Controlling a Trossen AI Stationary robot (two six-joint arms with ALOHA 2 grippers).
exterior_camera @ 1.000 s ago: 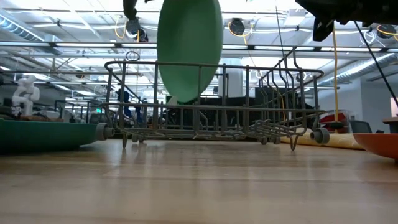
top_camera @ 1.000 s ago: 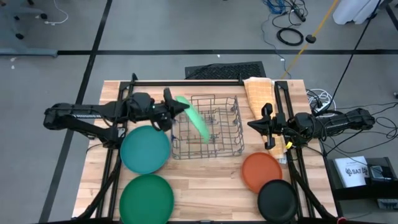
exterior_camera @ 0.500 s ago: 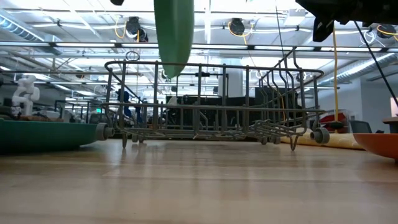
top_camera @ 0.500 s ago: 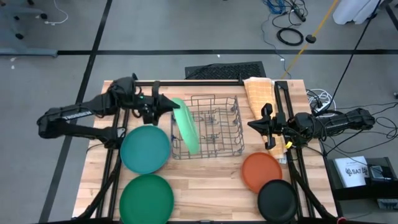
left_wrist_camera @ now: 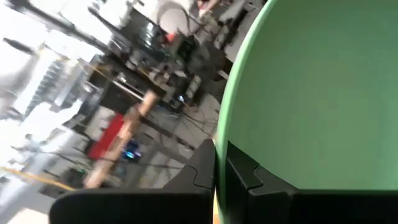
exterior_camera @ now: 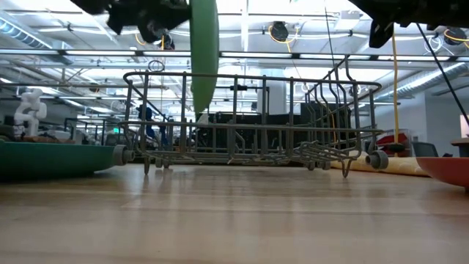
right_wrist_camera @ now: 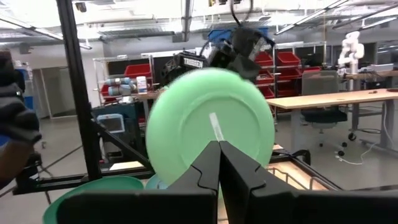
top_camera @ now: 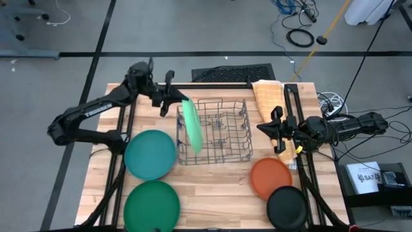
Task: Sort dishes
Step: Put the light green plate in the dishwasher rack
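The left gripper (top_camera: 175,103), clamped on the flat round light green plastic plate (top_camera: 191,126), has swung it upright over the grey wire dish rack (top_camera: 225,132) — slotting looks next. Right gripper (top_camera: 265,129) waits, fingers together.

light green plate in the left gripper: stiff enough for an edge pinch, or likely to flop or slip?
Probably stiff: the light green plate hangs on edge from the left gripper over the dish rack with no visible sag. Likely light, since a rim pinch alone carries it. Its smooth plastic look suggests it could pivot or slip in that pinch.
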